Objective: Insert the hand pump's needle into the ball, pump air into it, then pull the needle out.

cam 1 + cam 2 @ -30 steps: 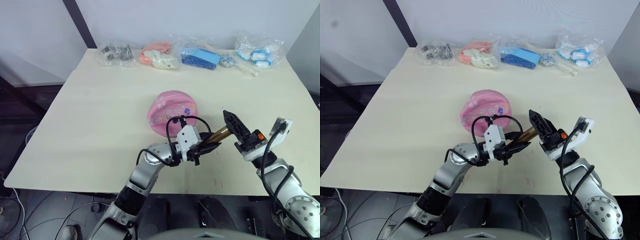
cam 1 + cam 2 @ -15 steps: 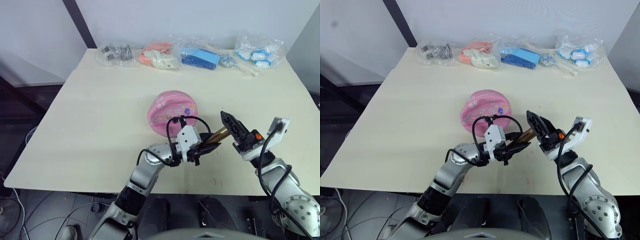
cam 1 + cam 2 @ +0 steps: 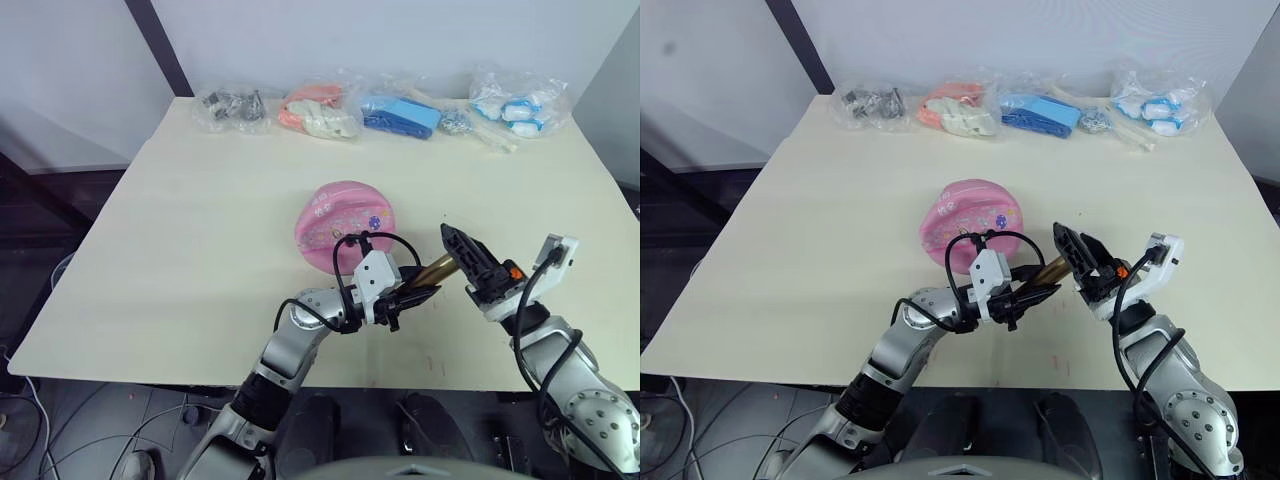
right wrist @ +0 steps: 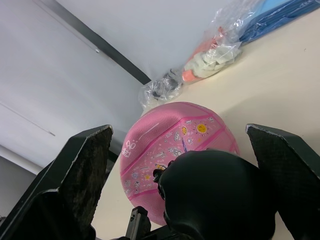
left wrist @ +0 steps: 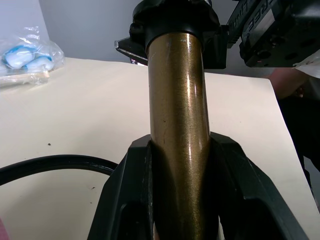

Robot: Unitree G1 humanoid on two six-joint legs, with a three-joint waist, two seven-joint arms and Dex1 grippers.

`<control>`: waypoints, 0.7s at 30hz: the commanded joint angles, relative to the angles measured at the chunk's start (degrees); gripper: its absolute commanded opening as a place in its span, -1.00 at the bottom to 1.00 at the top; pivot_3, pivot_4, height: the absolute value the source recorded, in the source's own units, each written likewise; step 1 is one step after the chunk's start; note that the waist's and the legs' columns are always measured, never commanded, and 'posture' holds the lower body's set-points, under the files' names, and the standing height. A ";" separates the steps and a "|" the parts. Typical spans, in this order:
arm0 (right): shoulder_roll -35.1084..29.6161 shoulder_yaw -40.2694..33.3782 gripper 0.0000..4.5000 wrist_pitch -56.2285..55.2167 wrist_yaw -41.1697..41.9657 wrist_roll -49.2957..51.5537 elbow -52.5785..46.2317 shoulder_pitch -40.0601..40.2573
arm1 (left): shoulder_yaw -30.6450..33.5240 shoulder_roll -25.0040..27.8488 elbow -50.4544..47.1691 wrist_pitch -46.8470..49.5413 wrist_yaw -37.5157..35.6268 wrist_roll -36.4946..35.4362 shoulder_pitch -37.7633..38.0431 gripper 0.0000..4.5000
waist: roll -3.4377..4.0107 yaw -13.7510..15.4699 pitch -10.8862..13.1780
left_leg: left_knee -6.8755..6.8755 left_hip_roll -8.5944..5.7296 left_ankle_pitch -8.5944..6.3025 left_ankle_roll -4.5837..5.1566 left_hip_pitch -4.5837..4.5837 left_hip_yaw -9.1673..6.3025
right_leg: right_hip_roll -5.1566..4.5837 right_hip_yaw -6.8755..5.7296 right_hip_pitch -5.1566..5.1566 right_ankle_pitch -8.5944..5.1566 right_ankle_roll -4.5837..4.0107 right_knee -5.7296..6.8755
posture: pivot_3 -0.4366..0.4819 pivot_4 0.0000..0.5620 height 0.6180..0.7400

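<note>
the left pincer [image 3: 412, 297] is clamped round the brass barrel of the hand pump [image 3: 432, 271], holding it low over the near part of the bench [image 3: 200, 230] and tilted up toward the robot's right. in the left wrist view the two black fingers [image 5: 131, 185] press the cylinder from both sides — a firm hold, i'd say, so the body stays put while the other arm works the plunger end.

the right pincer [image 3: 458, 245] stands spread, its fingers [image 4: 82, 170] wide apart on either side of the pump's black end cap [image 4: 215, 192], not closed on it. it looks lined up to take the handle, but it hasn't got it.

the ball [image 3: 345, 224] sits on the bench just beyond the two arms, pink, printed with little cartoons, a bit slumped like a dome. the left arm's thin black cable [image 3: 375, 240] loops up from its wrist toward the ball's near side; i can't make out the needle or whether it is in the valve, since the left wrist block covers that spot.

along the far edge lie several bagged items [image 3: 320, 112], well apart from the work.

my guess is the pumping step is about to begin — the right pincer needs to close on the cap squarely, or the pump may twist in the left grip.
</note>
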 commanded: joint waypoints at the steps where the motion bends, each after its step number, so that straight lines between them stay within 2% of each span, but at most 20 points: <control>1: 0.22 -0.04 1.00 -0.93 1.07 -0.24 -0.93 -0.02 | 0.69 -0.51 -1.14 -0.36 -0.20 -1.11 -0.14 -0.54 | 0.00 0.00 0.00 | 0.00 0.00 0.00 0.00 0.00 0.00 | 0.00 0.00 0.00 0.00 0.00 0.00 | -0.05 -0.47 0.94; 14: 0.27 0.12 1.00 -0.96 2.61 -2.87 -0.45 0.71 | 0.76 -0.14 -0.94 -0.45 -1.02 -1.20 -0.29 -0.54 | 0.00 0.00 0.00 | 0.00 0.00 0.00 0.00 0.00 0.00 | 0.00 0.00 0.00 0.00 0.00 -0.01 | -0.05 -0.47 0.94; 17: 0.60 0.15 0.65 -1.09 2.63 -3.04 -0.51 0.67 | 0.73 -0.14 -0.94 -0.42 -1.10 -1.19 -0.26 -0.54 | 0.00 0.00 0.00 | 0.00 0.00 0.00 0.00 0.00 -0.01 | 0.00 0.00 0.00 0.00 0.00 -0.01 | -0.05 -0.47 0.94; 19: 0.79 0.15 0.12 -1.12 2.67 -3.23 -0.56 0.60 | 0.72 -0.14 -0.93 -0.41 -1.19 -1.18 -0.20 -0.54 | 0.00 0.00 0.00 | -0.01 0.00 0.00 0.00 0.00 -0.01 | 0.00 -0.01 0.00 0.00 0.00 -0.01 | -0.05 -0.47 0.94; 20: 0.93 0.14 -0.07 -1.21 2.62 -3.40 -0.52 0.33 | 0.74 -0.16 -0.82 -0.41 -1.24 -1.17 -0.19 -0.54 | 0.00 -0.01 0.00 | -0.01 0.00 0.00 0.00 0.00 0.00 | 0.00 0.00 0.00 0.00 0.00 -0.01 | -0.05 -0.47 0.94; 21: 0.98 0.14 -0.18 -1.26 2.72 -3.59 -0.53 0.13 | 0.73 -0.17 -0.77 -0.41 -1.28 -1.14 -0.16 -0.54 | 0.00 0.00 0.00 | -0.01 0.00 0.00 0.00 0.00 -0.01 | 0.00 0.00 -0.01 0.00 0.00 -0.01 | -0.05 -0.47 0.94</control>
